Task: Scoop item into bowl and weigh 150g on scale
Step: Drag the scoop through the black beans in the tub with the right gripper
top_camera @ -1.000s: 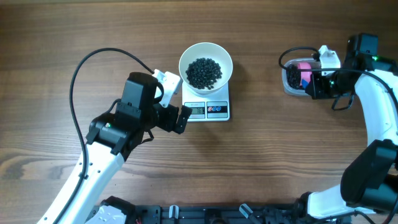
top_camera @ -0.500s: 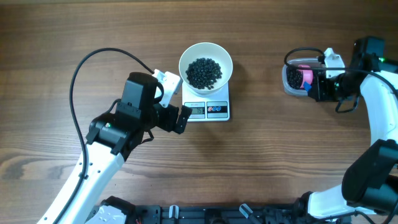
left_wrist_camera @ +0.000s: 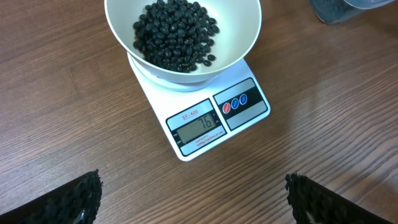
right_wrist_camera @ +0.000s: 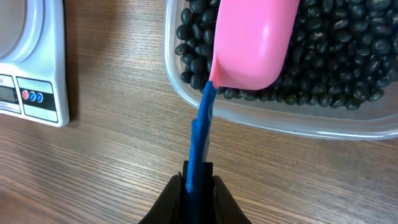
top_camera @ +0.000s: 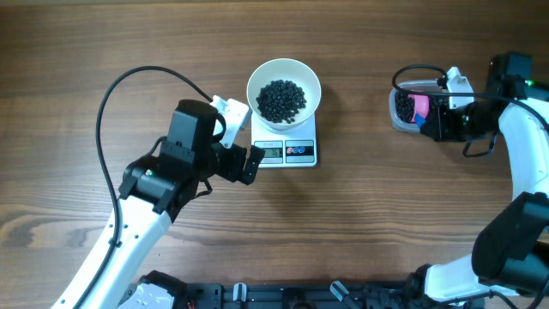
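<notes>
many black beans (left_wrist_camera: 176,34) lie heaped in the bowl (left_wrist_camera: 245,37), covering its bottom and sitting well below the rim. the bowl stands on the scale (left_wrist_camera: 249,109), over the far part of it, leaving the front panel bare. on that panel i read 76 on the display (left_wrist_camera: 200,127), with small red and blue buttons beside it. the scale sits near the middle of the table (top_camera: 360,223), a little toward the far edge.

my left gripper (top_camera: 244,140) hovers just left of the scale's front corner, jaws spread wide with nothing between them. on its wrist view only the two dark fingertips (left_wrist_camera: 74,199) show at the bottom corners, with bare wood between them and the scale ahead.

well off to the right, a clear tub (right_wrist_camera: 292,121) holds more beans. a pink scoop (right_wrist_camera: 255,40) rests on top of that pile, close to the tub's near wall. i see only a smooth pink face of it and cannot tell whether it carries any beans. its blue handle (right_wrist_camera: 200,127) runs out over the tub's rim to my right gripper (right_wrist_camera: 199,180), whose jaws are clamped on the handle's end. from overhead that gripper sits just beside the tub, on its right, above the wood.
</notes>
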Robot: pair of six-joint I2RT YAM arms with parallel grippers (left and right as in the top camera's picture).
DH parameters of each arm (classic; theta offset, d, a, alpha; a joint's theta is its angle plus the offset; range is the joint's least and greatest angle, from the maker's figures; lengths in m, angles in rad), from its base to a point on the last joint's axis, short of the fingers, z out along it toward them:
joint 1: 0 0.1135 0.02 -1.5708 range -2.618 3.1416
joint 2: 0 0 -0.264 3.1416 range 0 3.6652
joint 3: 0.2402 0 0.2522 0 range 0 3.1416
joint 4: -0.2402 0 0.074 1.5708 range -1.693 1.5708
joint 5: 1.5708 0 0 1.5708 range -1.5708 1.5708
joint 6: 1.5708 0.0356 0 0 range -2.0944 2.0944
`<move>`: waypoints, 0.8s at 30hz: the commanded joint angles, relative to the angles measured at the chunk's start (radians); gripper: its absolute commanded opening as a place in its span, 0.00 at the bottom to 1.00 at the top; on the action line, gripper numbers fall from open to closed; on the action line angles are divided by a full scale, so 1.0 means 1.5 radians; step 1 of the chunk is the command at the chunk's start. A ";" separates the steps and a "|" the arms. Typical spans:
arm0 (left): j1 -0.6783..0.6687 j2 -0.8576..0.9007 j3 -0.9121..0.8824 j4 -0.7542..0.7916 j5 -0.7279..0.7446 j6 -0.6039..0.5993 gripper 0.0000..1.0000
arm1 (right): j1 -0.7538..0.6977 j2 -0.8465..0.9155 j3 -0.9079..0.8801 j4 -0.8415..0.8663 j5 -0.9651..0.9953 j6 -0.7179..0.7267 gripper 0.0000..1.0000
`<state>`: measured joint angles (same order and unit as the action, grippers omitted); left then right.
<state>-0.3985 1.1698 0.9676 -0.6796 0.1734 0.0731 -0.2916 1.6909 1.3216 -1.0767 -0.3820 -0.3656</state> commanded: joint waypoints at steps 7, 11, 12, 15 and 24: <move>-0.004 0.002 -0.004 0.002 0.011 0.001 1.00 | -0.017 0.013 -0.001 -0.008 -0.057 -0.036 0.04; -0.004 0.002 -0.004 0.002 0.011 0.001 1.00 | -0.033 0.013 -0.001 -0.004 -0.087 -0.036 0.04; -0.004 0.002 -0.004 0.002 0.010 0.001 1.00 | -0.038 0.013 -0.001 0.000 -0.100 -0.036 0.04; -0.004 0.002 -0.004 0.002 0.011 0.001 1.00 | -0.044 0.013 -0.001 0.004 -0.121 -0.036 0.04; -0.004 0.002 -0.004 0.002 0.011 0.001 1.00 | -0.044 0.013 -0.001 -0.003 -0.121 -0.035 0.04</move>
<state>-0.3985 1.1698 0.9676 -0.6800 0.1734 0.0731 -0.3599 1.6947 1.3216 -1.0775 -0.4976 -0.3923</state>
